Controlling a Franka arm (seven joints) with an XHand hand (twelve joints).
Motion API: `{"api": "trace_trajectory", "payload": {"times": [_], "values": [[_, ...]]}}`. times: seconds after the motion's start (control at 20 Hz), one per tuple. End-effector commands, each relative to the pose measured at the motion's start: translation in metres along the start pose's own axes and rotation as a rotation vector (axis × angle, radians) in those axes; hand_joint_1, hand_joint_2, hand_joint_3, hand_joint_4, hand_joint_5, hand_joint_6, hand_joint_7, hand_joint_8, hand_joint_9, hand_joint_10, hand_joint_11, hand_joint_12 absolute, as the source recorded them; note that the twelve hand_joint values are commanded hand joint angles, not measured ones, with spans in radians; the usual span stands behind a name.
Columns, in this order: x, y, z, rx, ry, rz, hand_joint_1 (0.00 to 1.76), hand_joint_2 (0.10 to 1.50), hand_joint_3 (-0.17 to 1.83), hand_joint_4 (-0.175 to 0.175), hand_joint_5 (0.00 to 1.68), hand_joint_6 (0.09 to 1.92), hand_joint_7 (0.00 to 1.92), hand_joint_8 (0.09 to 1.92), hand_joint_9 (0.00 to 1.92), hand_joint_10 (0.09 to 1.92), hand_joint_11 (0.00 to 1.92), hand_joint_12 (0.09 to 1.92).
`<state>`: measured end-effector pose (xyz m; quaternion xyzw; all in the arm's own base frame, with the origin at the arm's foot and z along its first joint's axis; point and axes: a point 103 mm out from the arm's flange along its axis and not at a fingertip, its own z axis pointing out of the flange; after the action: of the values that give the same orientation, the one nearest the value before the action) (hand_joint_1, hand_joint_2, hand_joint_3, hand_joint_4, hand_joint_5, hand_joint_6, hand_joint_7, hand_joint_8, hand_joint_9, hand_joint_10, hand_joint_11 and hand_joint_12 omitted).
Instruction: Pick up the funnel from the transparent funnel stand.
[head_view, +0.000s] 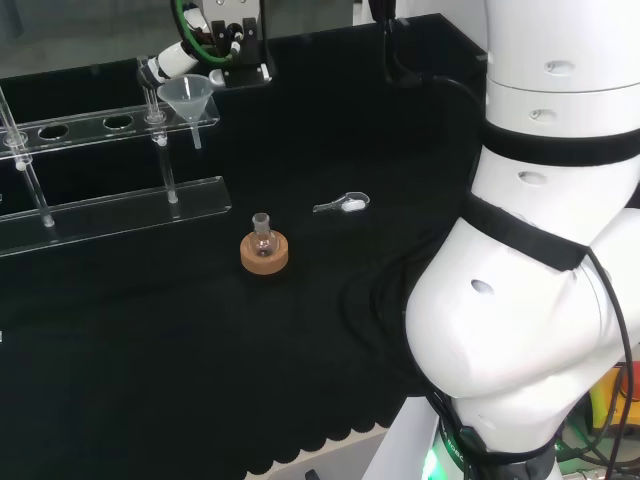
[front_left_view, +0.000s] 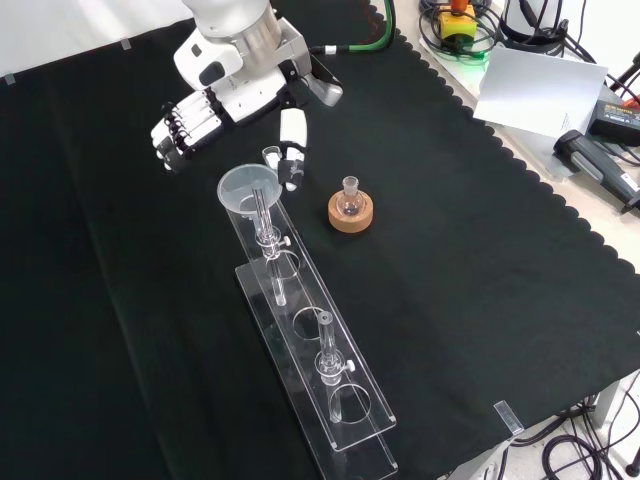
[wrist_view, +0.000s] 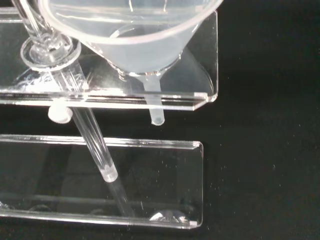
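No text, label, number or sign can be read anywhere.

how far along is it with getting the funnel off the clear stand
Early stage. Done: the hand has been brought up next to the funnel at the end of the transparent stand, seen in the front view. In hand: nothing yet; its fingers look relaxed and hold nothing, with the thumb near the funnel's rim. Left: closing on the funnel and lifting it out, since its stem hangs through the stand's end hole.
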<state>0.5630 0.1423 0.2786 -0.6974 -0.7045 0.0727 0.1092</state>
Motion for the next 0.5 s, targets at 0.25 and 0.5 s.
{"api": "trace_trajectory", "payload": {"times": [0.25,0.5], "values": [[0.003,-0.026,0.001,0.049,-0.01,-0.042,0.31,0.65,0.07,-0.06,0.0,0.09,0.02,0.09,0.0,0.09,0.0,0.09],[0.005,-0.025,0.01,0.072,-0.014,-0.05,0.31,0.65,0.07,-0.061,0.0,0.09,0.03,0.09,0.0,0.09,0.0,0.09]]}}
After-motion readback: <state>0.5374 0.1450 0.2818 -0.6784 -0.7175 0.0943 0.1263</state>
